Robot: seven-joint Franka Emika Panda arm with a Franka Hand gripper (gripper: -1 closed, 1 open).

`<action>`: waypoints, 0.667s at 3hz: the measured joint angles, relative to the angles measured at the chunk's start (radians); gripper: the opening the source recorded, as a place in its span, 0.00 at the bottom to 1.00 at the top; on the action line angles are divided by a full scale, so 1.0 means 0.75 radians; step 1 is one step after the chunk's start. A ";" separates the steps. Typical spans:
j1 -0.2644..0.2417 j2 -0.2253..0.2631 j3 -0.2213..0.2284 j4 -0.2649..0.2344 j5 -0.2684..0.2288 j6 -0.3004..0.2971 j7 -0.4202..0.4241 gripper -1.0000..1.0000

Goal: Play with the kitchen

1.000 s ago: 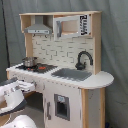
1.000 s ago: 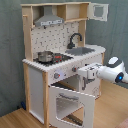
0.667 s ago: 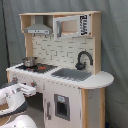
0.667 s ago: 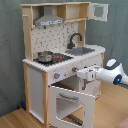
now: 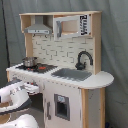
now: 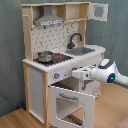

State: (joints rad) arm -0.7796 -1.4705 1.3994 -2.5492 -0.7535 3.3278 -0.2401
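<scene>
The toy kitchen point(image 5: 95, 80) point(image 6: 35, 82) of white panels and pale wood fills both exterior views. Its worktop carries a black faucet point(image 5: 83, 59) point(image 6: 75, 39), a grey sink point(image 5: 74, 74) point(image 6: 83, 51) and a stovetop point(image 5: 42, 68) point(image 6: 59, 58) with a small metal pot point(image 5: 29, 61) point(image 6: 45, 55). Under the stovetop the oven door point(image 6: 71, 104) hangs partly open, tilted outward. My gripper point(image 6: 75, 74) point(image 5: 33, 88) is at the front panel just below the stovetop, above the open oven door. It holds nothing that I can see.
A hood point(image 5: 38, 30) point(image 6: 50, 21) sits above the stove. An upper cabinet door point(image 5: 58, 29) point(image 6: 98, 11) stands open. My white arm point(image 5: 14, 96) point(image 6: 107, 73) reaches in from the side. Grey curtain point(image 6: 10, 45) behind, wood floor point(image 6: 20, 119) below.
In the second exterior view my gripper has moved left, closer to the kitchen's front panel under the stovetop. The kitchen and the oven door have not moved.
</scene>
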 joint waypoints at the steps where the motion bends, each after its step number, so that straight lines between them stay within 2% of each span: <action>1: -0.047 0.000 -0.001 0.003 0.000 0.102 -0.082 1.00; 2: -0.091 0.000 -0.015 0.032 0.001 0.116 -0.149 1.00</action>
State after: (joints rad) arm -0.8481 -1.4704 1.3885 -2.5256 -0.7527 3.4148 -0.3521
